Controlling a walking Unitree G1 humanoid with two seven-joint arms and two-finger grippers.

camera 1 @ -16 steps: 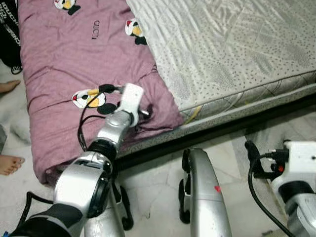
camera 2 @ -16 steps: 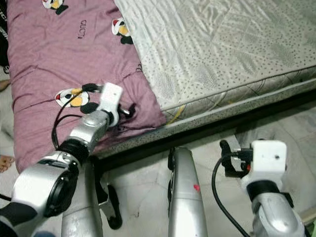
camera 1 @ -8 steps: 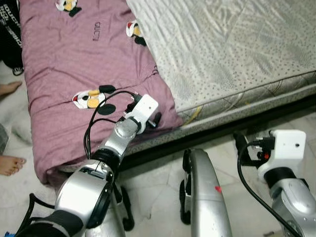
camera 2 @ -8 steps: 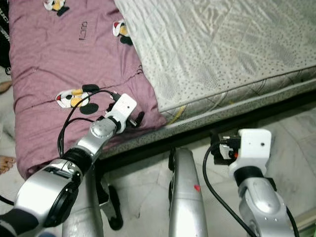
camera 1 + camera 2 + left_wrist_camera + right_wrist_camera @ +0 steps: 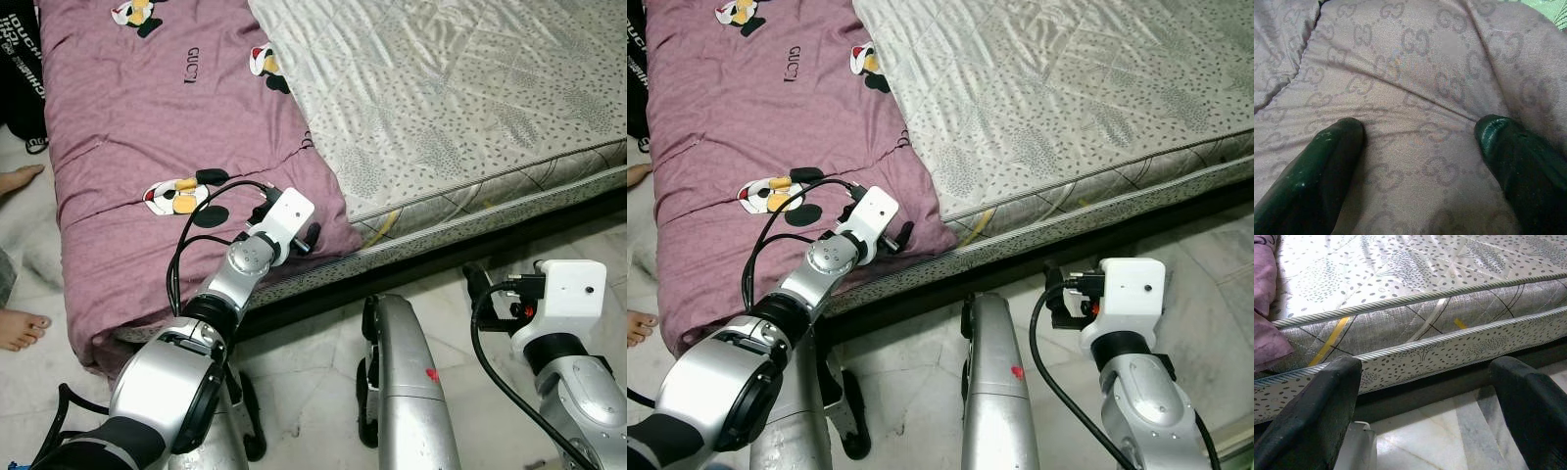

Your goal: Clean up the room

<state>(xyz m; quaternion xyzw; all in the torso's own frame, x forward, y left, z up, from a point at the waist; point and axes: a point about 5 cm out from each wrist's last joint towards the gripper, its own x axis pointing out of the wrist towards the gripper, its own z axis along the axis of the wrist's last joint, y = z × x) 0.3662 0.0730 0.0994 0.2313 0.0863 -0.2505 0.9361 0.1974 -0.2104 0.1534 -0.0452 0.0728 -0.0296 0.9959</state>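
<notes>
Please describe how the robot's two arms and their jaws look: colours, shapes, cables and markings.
Both arms are silver metal with rounded joints and black rings. Each wrist ends in a white box with black cables looping from it. The left gripper and right gripper each have two thick black fingers, scuffed on the left one.

I see a matt mauve cloth quilt [image 5: 147,127], a quilted, faintly sheeny mattress [image 5: 470,98], glossy marble floor [image 5: 313,362] and my brushed-metal arms.

Mauve quilt [image 5: 147,127] with cartoon prints, rumpled, spread over bed's left side, corner draped over mattress [image 5: 460,108] edge
</notes>
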